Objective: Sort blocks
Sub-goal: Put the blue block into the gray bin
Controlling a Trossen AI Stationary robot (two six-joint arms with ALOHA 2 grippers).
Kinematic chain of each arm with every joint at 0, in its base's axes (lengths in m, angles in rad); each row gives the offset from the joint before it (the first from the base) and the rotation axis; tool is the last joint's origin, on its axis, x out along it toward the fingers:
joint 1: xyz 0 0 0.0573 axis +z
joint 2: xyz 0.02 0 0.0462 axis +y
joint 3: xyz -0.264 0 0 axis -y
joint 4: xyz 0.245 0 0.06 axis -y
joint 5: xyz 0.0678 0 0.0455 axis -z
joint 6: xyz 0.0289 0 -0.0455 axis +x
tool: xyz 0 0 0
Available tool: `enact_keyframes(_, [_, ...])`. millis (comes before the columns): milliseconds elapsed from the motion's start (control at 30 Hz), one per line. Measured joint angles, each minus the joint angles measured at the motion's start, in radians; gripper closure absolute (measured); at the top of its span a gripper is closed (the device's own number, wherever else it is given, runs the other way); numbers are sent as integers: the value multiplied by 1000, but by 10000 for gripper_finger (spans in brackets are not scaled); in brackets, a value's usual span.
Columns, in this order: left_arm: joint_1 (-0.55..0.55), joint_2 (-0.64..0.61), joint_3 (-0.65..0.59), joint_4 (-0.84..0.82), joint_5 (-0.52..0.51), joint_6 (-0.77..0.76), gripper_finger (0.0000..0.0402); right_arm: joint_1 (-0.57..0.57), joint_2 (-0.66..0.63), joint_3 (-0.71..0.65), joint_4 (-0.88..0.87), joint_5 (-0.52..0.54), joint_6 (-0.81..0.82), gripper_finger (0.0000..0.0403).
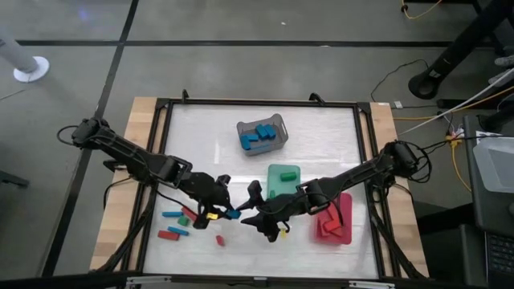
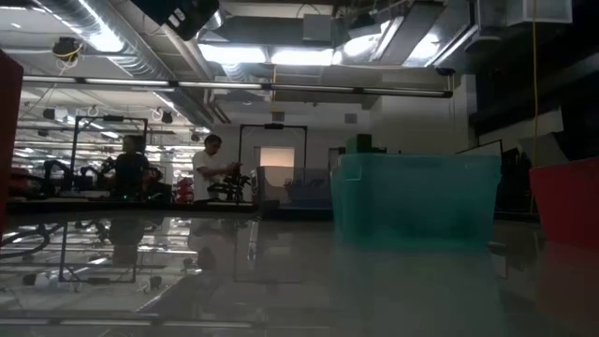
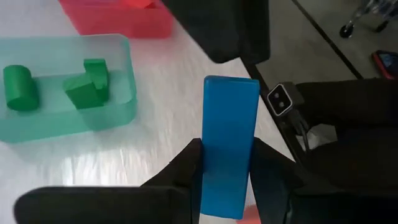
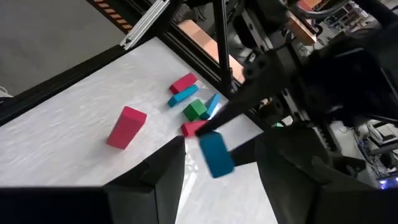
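My left gripper is shut on a blue bar block above the table's near middle. My right gripper stands open facing it from the right. Its two fingers stand on either side of the bar's free end and look apart from it. Loose red, blue and green blocks lie flat on the table at the near left. One red block lies apart from them. My left gripper pinches the blue bar's two long sides between its two fingers, near one end. The bar runs along the fingers and sticks out past their tips. The fingers come slanting down from the table's left, and the bar is lifted clear of the table.
A grey basket holding blue blocks stands at the far middle. A green tray with green blocks sits just behind the grippers. A red tray with red blocks lies at the near right. People stand in the room beyond the table.
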Motion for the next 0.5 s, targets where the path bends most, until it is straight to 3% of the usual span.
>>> enact_keyframes(500, [6,0,0,88,5,24,314,-6,44,1,24,0,0,207])
